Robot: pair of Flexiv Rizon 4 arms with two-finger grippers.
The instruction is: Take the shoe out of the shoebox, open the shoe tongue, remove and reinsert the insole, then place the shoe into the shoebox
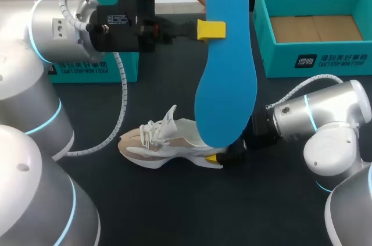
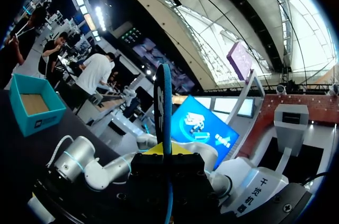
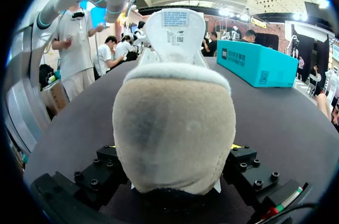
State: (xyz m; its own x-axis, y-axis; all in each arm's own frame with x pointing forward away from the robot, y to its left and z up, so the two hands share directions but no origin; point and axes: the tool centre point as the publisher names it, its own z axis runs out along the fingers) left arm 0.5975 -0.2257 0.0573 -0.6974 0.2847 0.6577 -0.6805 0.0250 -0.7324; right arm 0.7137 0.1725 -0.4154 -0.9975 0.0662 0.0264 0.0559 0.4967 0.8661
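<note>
L gripper (image 1: 210, 29): upper middle of frame, jaws closed to a narrow gap on the insole, one yellow tip on its blue face, other tip hidden behind it
Insole (image 1: 225, 66): blue, held up in the air, standing on end, from top centre down to mid frame; lower end overlaps the shoe's heel in head view, can't tell if it touches; in L wrist view it runs edge-on between the fingers
R gripper (image 1: 221, 156): low at centre-right of frame, at table level, jaws spread wide & pressed on both sides of the shoe's heel
Shoe (image 1: 165, 140): white & beige sneaker, upright on its sole on the table, centre of frame, toe twd left, heel twd right in R gripper
Tongue (image 3: 175, 28): white, pulled up & standing, label side facing R wrist cam
Laces (image 1: 152, 131): white, loose over the front
Shoebox (image 1: 360, 64): teal, open, upper right of frame, brown floor showing, well apart from shoe
2nd teal box (image 1: 93, 63): upper left, partly behind L arm; lid or box, can't tell
Table (image 1: 174, 211): dark
</note>
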